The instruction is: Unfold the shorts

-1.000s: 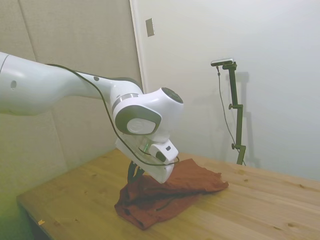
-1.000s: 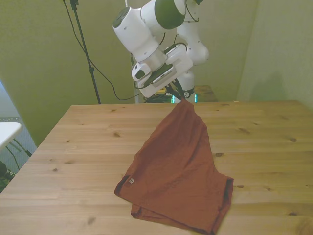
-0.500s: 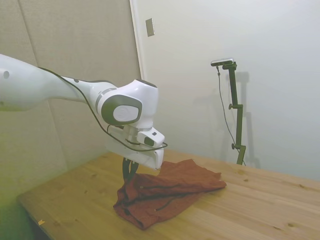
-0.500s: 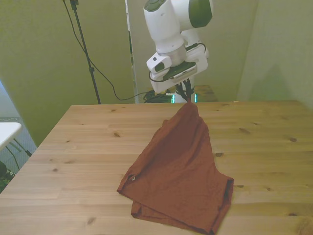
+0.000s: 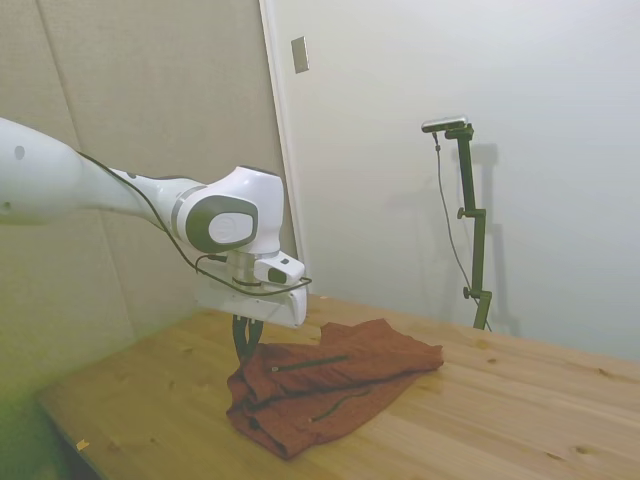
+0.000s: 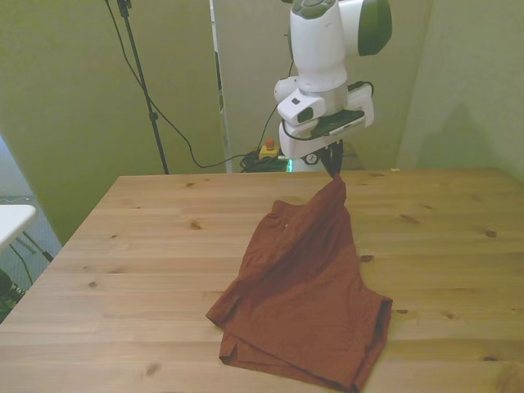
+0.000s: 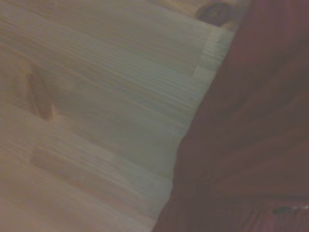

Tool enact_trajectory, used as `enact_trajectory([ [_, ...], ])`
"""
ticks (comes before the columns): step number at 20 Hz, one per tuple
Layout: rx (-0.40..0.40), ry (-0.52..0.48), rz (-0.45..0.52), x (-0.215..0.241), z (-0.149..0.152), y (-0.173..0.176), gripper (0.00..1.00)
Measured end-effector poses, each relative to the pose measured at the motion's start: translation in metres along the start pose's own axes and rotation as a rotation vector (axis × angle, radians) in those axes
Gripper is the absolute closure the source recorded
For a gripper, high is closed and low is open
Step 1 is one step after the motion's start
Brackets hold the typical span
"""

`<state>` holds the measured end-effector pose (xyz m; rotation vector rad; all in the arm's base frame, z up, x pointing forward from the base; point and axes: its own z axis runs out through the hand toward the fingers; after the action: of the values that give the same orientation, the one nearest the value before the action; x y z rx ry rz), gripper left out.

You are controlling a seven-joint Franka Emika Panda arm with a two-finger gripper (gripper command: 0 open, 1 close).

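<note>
The rust-red shorts (image 6: 307, 282) lie partly folded on the wooden table (image 6: 147, 246), with one corner lifted toward the far edge. My gripper (image 6: 334, 174) is shut on that raised corner, holding it a little above the tabletop. In the side view the shorts (image 5: 330, 385) spread toward the right from the gripper (image 5: 245, 348), with a dark seam and waistband edge showing. The wrist view shows blurred red cloth of the shorts (image 7: 251, 145) beside bare wood.
Bare wooden tabletop (image 5: 520, 420) stretches on every side of the cloth. A wall stands behind the table's far edge, with cables and a thin black pole (image 6: 139, 82) at the front view's left.
My gripper has carried the held corner toward the front view's right and slightly lower. The top layer has peeled back, and the shorts' near left edge has drawn in.
</note>
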<state>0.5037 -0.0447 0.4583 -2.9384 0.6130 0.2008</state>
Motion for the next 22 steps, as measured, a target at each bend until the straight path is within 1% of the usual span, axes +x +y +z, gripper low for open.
enact_trajectory([
  [4,-0.068,0.103,-0.025,-0.012,0.009,-0.023,1.00],
  [6,-0.088,0.177,-0.025,-0.019,0.012,-0.033,1.00],
  [9,-0.110,0.306,-0.017,-0.036,0.020,-0.050,1.00],
  [11,-0.112,0.350,-0.021,-0.051,0.028,-0.061,1.00],
  [17,-0.117,0.376,-0.063,-0.088,0.044,-0.087,1.00],
  [22,-0.113,0.389,-0.139,-0.103,0.058,-0.105,1.00],
])
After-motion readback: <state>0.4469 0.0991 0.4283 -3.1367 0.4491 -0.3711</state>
